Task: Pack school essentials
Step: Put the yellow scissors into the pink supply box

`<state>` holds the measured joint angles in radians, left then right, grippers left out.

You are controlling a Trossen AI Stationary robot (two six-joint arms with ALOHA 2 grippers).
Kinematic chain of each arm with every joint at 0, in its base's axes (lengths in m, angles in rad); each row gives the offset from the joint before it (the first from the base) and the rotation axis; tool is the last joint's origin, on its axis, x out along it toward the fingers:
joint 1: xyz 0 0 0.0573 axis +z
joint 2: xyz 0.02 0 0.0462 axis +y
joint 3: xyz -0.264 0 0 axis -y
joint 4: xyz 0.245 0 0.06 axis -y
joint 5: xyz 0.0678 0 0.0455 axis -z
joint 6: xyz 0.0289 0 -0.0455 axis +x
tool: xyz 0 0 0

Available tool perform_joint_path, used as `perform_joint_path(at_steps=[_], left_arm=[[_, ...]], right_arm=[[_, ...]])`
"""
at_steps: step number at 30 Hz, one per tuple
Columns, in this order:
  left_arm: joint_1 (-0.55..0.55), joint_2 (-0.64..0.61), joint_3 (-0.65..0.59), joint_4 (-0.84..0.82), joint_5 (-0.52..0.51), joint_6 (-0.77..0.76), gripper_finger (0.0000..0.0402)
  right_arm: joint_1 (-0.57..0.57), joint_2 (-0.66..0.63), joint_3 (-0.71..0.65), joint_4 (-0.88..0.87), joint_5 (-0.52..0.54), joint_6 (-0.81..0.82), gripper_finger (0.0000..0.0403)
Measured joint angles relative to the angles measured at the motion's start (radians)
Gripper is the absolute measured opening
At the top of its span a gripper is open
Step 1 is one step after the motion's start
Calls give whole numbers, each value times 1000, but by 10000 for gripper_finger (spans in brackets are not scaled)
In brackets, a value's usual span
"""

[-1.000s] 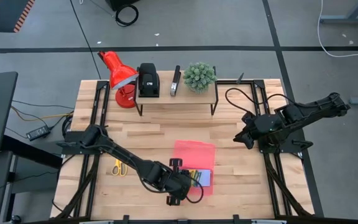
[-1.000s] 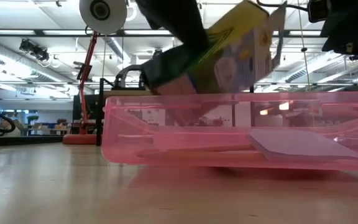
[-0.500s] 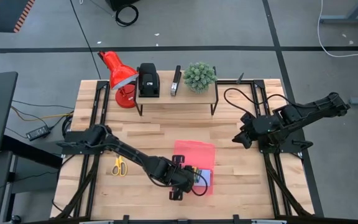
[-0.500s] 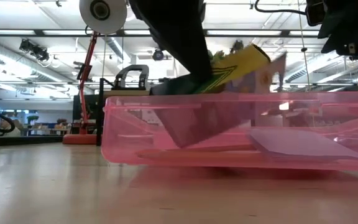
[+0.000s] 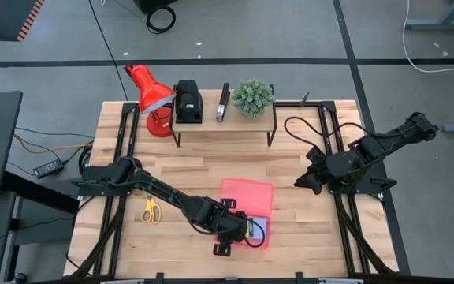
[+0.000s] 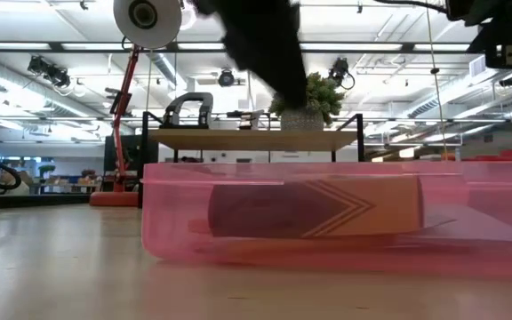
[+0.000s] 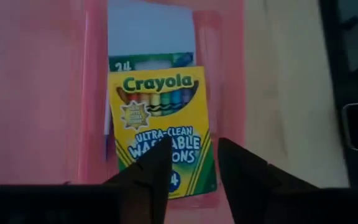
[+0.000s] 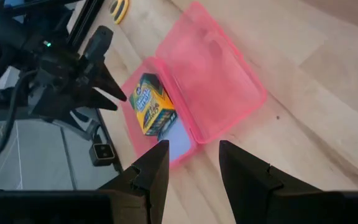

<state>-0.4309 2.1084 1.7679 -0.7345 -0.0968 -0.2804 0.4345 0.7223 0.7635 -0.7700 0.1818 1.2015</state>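
The yellow-green crayon box point(image 7: 160, 121) lies flat, label up, in the tray half of the open pink case point(image 5: 247, 197), partly on the pale notepad point(image 7: 148, 31). Through the case wall point(image 6: 176, 213) in the low view, the crayon box point(image 6: 314, 206) shows lying level. My left gripper point(image 7: 194, 146) hangs open just above the box's near end and touches nothing. My right gripper point(image 8: 194, 149) is open and holds nothing, off at the table's right side point(image 5: 310, 180). The yellow-handled scissors point(image 5: 150, 210) lie flat on the table, left of the case.
A low shelf point(image 5: 223, 122) along the far edge carries a black device point(image 5: 186, 102) and a potted plant point(image 5: 253, 96), with a red lamp point(image 5: 150, 95) beside it. The case's lid point(image 8: 210, 74) lies open toward the far side. Bare wood lies between the case and the shelf.
My left gripper has brought the tilted crayon box down into the pink case and let go of it. The box has tipped from slanting above the rim to lying flat inside, on the notepad.
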Motion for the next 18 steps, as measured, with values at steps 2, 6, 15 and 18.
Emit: perform_joint_path(at_steps=[2,6,15,18], left_arm=[[2,-3,30,3,0,9,153],[28,-4,125,-3,-4,35,170],[122,-7,366,-133,-82,6,176],[147,-7,413,-205,-98,-127,176]], right_arm=[[25,0,0,0,9,13,147],[82,0,0,0,35,39,147],[235,0,0,0,246,111,147],[275,0,0,0,315,130,147]])
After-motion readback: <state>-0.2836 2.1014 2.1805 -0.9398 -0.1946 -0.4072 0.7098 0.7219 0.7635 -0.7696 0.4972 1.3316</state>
